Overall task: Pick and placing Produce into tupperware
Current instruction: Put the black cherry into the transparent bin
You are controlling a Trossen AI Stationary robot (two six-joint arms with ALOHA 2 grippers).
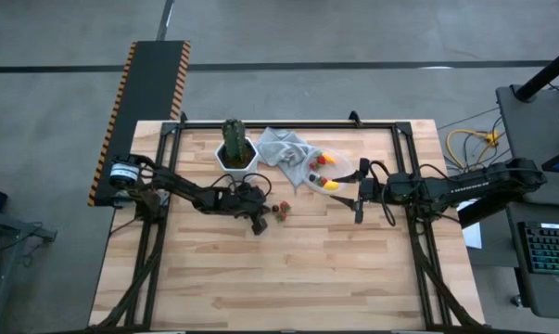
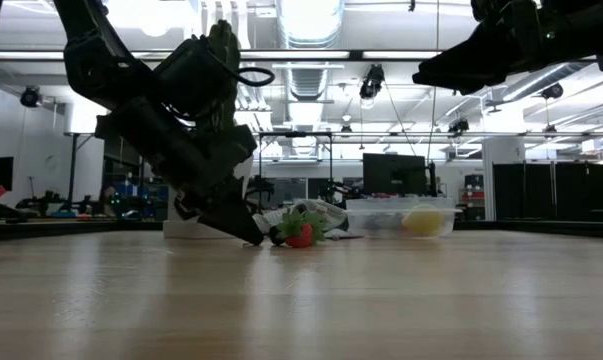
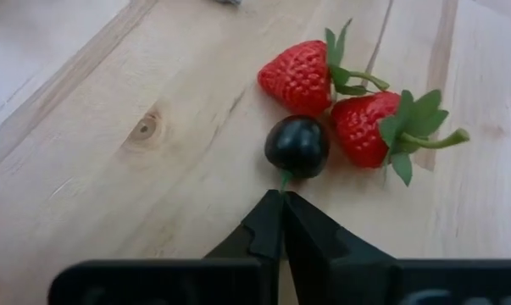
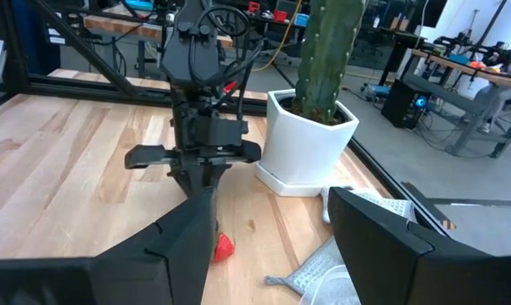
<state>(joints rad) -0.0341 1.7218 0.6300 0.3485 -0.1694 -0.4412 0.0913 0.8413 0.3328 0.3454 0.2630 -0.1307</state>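
A dark cherry (image 3: 297, 146) lies on the wooden table against two red strawberries (image 3: 299, 76) (image 3: 365, 127) with green leaves. My left gripper (image 3: 282, 207) is shut right behind it; in the high view it (image 1: 260, 223) stands left of these pieces (image 1: 281, 209). The see-through tupperware (image 1: 333, 165) stands right of the grey cloth and holds a yellow lemon piece (image 1: 330, 185) and red pieces. My right gripper (image 1: 358, 202) hangs open above the table beside the tupperware, with nothing between its fingers. My left gripper pinches the cherry's thin green stem (image 3: 283, 179) between the free ends of its two fingers. The fingers slant down at it from the table's left side. The cherry itself rests on the table, touching the two strawberries.
A tall green cactus (image 1: 233, 137) in a white pot (image 1: 236, 160) stands at the back, left of the crumpled grey cloth (image 1: 284, 148). The near half of the table is bare wood (image 1: 288, 278). Black frame rails run along the table's edges.
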